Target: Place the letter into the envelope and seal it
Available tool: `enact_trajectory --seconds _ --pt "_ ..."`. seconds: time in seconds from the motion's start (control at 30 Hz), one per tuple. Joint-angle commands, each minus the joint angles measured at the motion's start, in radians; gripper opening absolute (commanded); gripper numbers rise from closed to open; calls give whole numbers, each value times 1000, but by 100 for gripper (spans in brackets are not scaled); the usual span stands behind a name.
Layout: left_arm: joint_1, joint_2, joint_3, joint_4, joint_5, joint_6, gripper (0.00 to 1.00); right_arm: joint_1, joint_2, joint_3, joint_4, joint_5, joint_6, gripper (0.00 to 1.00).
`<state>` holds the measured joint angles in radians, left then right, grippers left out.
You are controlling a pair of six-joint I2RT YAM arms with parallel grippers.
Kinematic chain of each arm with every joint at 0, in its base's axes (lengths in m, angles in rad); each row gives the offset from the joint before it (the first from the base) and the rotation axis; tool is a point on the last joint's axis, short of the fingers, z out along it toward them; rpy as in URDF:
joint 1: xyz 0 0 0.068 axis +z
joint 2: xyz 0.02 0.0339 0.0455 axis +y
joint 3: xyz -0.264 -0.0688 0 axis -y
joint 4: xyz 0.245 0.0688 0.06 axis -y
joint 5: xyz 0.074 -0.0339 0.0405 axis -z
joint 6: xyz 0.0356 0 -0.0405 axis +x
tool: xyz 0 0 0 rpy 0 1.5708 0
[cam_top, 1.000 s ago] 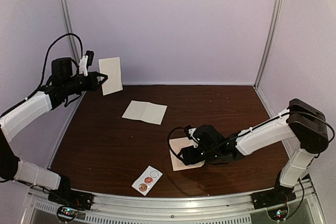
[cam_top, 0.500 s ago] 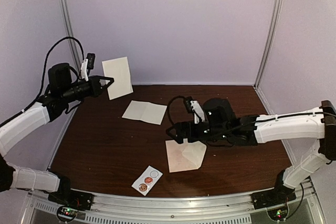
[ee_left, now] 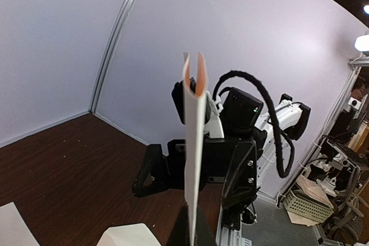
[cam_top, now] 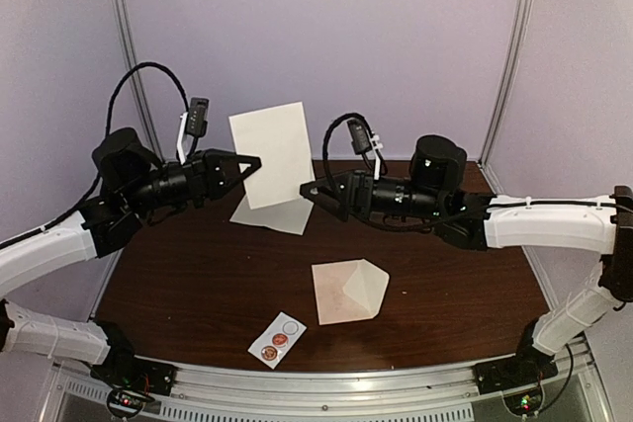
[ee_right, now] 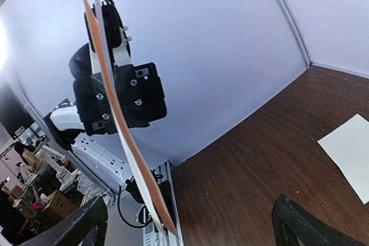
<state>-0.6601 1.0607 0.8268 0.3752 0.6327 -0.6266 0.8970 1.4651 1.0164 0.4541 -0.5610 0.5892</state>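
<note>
Top external view shows me both arms raised over the middle of the dark brown wood-grain counter [cam_top: 188, 274], with their tips near each other. My left hand [cam_top: 255, 161] is clenched on the left edge of the letter [cam_top: 274, 152], a smooth cream sheet which it holds upright in the air. From the left wrist camera I see the letter edge-on as two thin leaves, so it is folded. My right hand [cam_top: 309, 192] is released, with its jaws wide apart. It points at the letter from just beside it, and I cannot tell if it touches. Below the arms the envelope [cam_top: 346, 292] lies on the counter, well apart from both hands, pale pinkish-cream paper with its pointed flap on the side of the right arm. A flat cream sheet [cam_top: 287, 216] lies further back, partly behind the letter. Near the front edge is a small white sticker strip [cam_top: 278, 339] with two round stickers, one reddish. Any writing on them is too small to read. Pale walls close the counter at the back and both sides.
</note>
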Motion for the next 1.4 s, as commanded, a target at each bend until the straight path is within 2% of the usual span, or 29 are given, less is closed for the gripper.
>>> enact_trajectory --seconds 0.0,0.3,0.77,0.83,0.93,0.97,1.0,1.1,1.13,1.17,1.27,1.37 --pt "-32 21 14 83 23 -10 0 3 -20 8 165 -140 34 99" --pt "-105 77 54 48 60 30 0 3 -22 38 199 -151 49 72" --pt "-115 97 52 26 31 29 0 5 -28 38 249 -186 80 0" --pt "-114 99 53 13 21 35 0 5 -37 37 221 -164 68 0" --pt "-114 97 47 -13 -33 46 7 3 -60 33 155 -128 33 0" --pt "-115 94 45 -24 -62 49 12 0 -69 29 130 -110 24 0" --pt "-115 91 37 -32 -92 49 23 -3 -76 26 103 -93 13 0" --pt "-115 79 9 -36 -195 35 80 -38 -99 8 5 -64 -2 0" --pt "-115 77 -2 -39 -226 31 91 -53 -106 -2 -30 -54 -2 0" --pt "-114 75 -10 -42 -256 26 97 -67 -113 -15 -62 -42 2 0" --pt "-107 78 -23 -77 -368 -9 98 -129 -110 -39 -191 -87 7 0" --pt "-93 86 -52 -76 -414 -52 98 -169 -97 -83 -285 -129 -14 0"
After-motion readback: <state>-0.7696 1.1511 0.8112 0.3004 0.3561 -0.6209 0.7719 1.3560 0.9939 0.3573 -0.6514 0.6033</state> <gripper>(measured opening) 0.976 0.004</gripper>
